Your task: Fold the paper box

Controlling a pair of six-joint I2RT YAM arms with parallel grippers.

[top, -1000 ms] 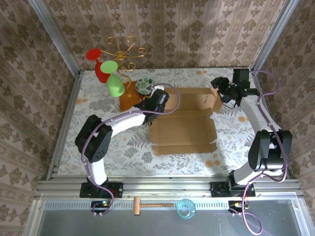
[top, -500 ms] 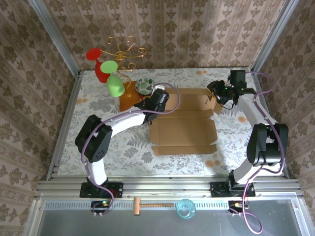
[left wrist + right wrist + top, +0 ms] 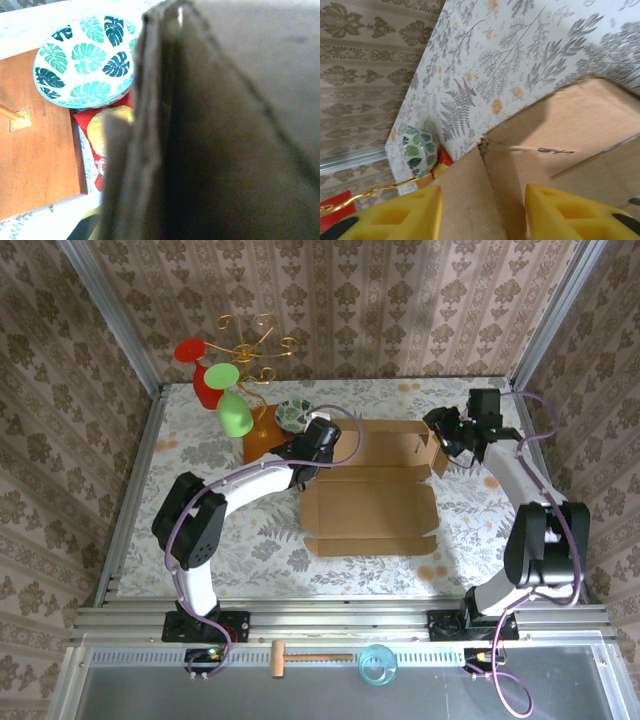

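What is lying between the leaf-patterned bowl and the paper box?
A small red-and-yellow item, beside the paper box's edge, in both wrist views.

You see: paper box [image 3: 370,505] matt brown cardboard | bowl [image 3: 85,62] shiny, smooth | stand base [image 3: 35,165] smooth wood | surface [image 3: 255,545] matt flowery cloth

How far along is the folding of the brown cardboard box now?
Done: the far panel of the brown corrugated cardboard box is partly raised. In hand: the left gripper pinches its left edge; the right gripper, open, straddles the right flap. Left: the near flaps lie flat.
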